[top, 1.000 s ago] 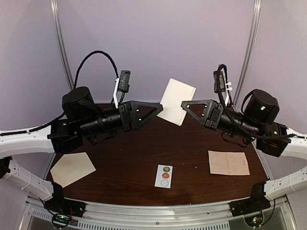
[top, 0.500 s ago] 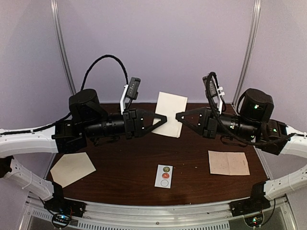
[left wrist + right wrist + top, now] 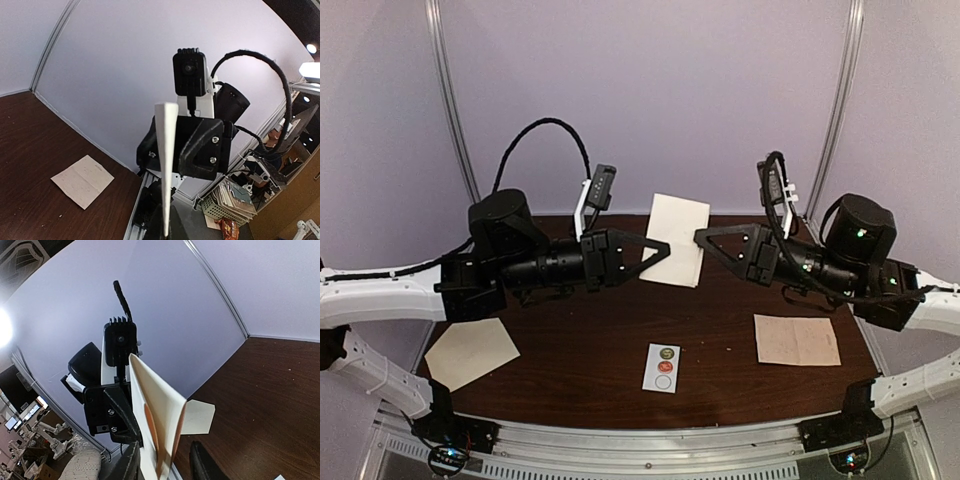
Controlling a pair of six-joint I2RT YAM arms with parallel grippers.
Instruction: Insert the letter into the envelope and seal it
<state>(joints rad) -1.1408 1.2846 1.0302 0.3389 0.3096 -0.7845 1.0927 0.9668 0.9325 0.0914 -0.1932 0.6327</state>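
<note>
Cream envelope (image 3: 676, 236) aloft, one edge within the left jaws.

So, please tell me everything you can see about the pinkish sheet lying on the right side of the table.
The pinkish sheet is a rectangular piece of thin paper, pale tan-pink, with straight fold creases crossing it. It is opened out and lies flat on the dark brown table, on the right side and toward the near edge, its long sides roughly parallel to that edge. Nothing rests on it and nothing touches it except the table.
</note>
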